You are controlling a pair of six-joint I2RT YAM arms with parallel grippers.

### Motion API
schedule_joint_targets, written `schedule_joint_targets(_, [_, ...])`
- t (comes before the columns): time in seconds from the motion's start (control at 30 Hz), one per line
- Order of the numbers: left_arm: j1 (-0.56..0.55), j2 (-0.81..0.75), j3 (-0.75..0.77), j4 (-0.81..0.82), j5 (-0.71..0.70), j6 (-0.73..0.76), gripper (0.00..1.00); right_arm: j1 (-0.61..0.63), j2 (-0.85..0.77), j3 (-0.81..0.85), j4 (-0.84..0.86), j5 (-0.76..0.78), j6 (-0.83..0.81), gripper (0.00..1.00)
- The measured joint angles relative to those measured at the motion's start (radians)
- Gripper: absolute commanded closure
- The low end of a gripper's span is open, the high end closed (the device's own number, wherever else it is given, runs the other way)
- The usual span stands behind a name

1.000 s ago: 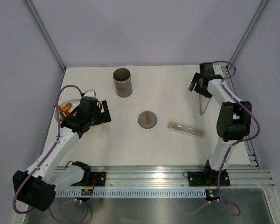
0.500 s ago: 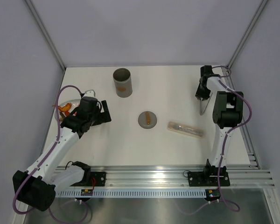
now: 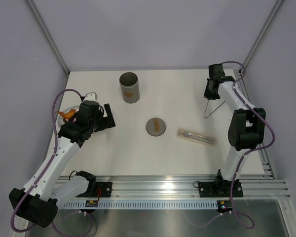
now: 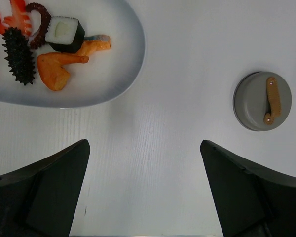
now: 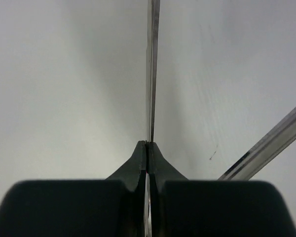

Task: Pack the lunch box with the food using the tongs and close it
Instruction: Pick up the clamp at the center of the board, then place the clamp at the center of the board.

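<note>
Right end effector (image 5: pixel 147 145) is pinched shut on one thin arm of the tongs (image 5: pixel 151 74), far right of the lunch box (image 3: pixel 129 87). Left end effector (image 4: pixel 143 144) gapes wide, near-left of the box. The tongs look light, stiff, slick and springy. Spanning both arms mid-length would likely grip better.

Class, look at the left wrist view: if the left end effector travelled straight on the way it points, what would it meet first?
Probably bare table, in the gap between the white plate and the grey lid; the left end effector lines up with neither, though depth is unclear.
</note>
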Motion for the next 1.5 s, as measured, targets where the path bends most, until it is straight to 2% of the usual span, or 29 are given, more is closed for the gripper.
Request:
schedule_joint_targets(0.1, [0.000, -0.015, 0.040, -0.024, -0.007, 0.000, 0.01, 0.108, -0.114, 0.000, -0.009, 0.023, 0.001, 1.00])
schedule_joint_targets(0.33, [0.000, -0.025, 0.151, -0.117, -0.076, -0.005, 0.01, 0.456, -0.305, -0.060, -0.010, -0.018, 0.063, 1.00])
schedule_joint_targets(0.73, [0.006, -0.060, 0.270, -0.243, -0.192, -0.030, 0.01, 0.904, -0.253, -0.068, -0.034, -0.047, 0.152, 1.00])
schedule_joint_targets(0.9, [0.011, -0.068, 0.275, -0.273, -0.216, -0.060, 0.01, 0.970, -0.155, -0.034, -0.011, -0.108, 0.152, 1.00])
schedule_joint_targets(1.33, [0.017, -0.078, 0.275, -0.300, -0.232, -0.102, 0.01, 1.017, 0.017, 0.033, 0.029, -0.273, 0.148, 1.00])
schedule_joint_targets(1.5, [0.017, -0.072, 0.275, -0.303, -0.231, -0.104, 0.01, 1.017, 0.080, 0.043, 0.045, -0.288, 0.149, 1.00])
